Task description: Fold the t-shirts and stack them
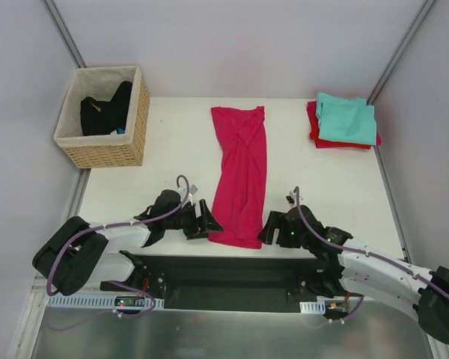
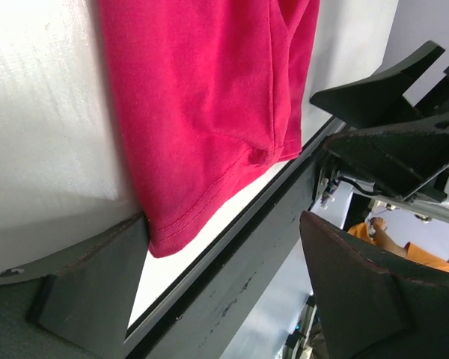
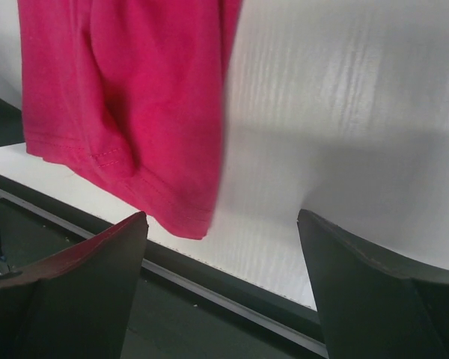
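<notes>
— What colour is the long magenta-pink cotton t-shirt (image 1: 241, 176), seen close up?
— Plain magenta-pink all over with no print, and its hem stitching matches. It lies on a white table (image 1: 172, 149).
— And the others?
— A folded teal tee (image 1: 347, 120) covers a folded red tee (image 1: 313, 127), both plain. The tan woven wicker basket (image 1: 105, 153) has a cream liner (image 1: 97, 75) and black cloth (image 1: 105, 112) inside.

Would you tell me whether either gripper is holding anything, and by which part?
Nothing is held. The left gripper and right gripper both stand open beside the near hem corners of the magenta t-shirt.
</notes>
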Controlling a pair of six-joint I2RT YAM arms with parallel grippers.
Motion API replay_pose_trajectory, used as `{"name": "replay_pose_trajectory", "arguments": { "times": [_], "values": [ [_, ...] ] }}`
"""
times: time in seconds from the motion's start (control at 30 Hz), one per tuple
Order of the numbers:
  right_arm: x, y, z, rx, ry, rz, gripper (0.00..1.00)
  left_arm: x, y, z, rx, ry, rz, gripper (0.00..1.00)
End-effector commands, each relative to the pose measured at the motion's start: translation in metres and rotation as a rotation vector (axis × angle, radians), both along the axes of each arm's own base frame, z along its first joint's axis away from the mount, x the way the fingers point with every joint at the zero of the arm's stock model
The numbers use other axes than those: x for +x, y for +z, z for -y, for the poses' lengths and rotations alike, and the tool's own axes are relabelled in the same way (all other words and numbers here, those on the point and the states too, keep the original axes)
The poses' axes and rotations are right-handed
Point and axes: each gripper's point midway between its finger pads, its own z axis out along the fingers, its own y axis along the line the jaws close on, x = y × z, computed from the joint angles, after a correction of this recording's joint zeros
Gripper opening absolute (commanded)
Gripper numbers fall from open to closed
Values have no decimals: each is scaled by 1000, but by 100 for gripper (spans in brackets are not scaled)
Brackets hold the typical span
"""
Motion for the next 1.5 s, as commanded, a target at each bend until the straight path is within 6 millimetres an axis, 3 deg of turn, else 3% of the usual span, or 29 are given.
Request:
{"name": "replay_pose_trajectory", "arguments": {
  "times": [0.0, 0.03, 0.1, 0.13, 0.2, 0.43, 0.67, 0.7, 0.77, 1.1, 1.27, 1.47],
  "values": [
    [-8, -11, -3, -26, -17, -44, 85, -15, -22, -9, 50, -9, -42, 75],
    [-9, -11, -5, -25, -16, -46, 85, -15, -22, -9, 50, -11, -42, 67],
    [-11, -11, -8, -32, -13, -45, 84, -17, -23, -10, 51, -10, -45, 59],
    [-11, -10, -10, -32, -10, -44, 83, -18, -24, -10, 52, -13, -44, 50],
    [-12, -11, -13, -37, -5, -45, 82, -19, -24, -10, 50, -17, -45, 43],
    [-16, -11, -22, -41, 4, -47, 82, -23, -27, -12, 47, -20, -48, 34],
    [-21, -12, -30, -49, 20, -50, 81, -22, -30, -13, 54, -16, -41, 16],
    [-22, -13, -30, -52, 20, -51, 81, -21, -30, -13, 54, -16, -43, 7],
    [-23, -14, -31, -54, 23, -50, 81, -21, -31, -12, 56, -17, -49, 0],
    [-19, -17, -21, -85, -12, -26, 78, -16, -31, -8, 46, -15, -48, 0],
    [-19, -21, -18, -103, -18, -28, 61, -16, -32, -7, 47, -16, -48, 0],
    [-16, -23, -16, -124, -22, -17, 59, -16, -31, -7, 44, -17, -52, 0]
  ]
}}
